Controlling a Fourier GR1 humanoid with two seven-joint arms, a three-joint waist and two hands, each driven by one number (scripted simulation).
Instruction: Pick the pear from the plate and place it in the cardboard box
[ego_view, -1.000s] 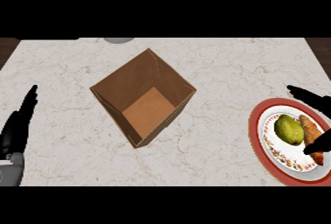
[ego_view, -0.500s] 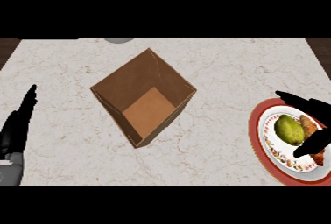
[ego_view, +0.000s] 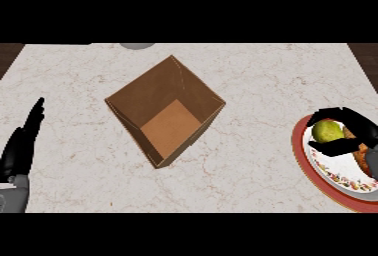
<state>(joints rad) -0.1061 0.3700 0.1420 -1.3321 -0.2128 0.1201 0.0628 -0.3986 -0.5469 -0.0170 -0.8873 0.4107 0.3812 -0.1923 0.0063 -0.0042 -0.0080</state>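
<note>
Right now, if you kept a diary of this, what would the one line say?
phase: grasping | right hand: curled round pear on plate | left hand: open, resting at left edge | cardboard box: open, no pear inside

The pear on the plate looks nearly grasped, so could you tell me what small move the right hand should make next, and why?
Probably close and lift: the right hand curls around the pear, which sits on the plate, while the cardboard box stands open to the left.
</note>
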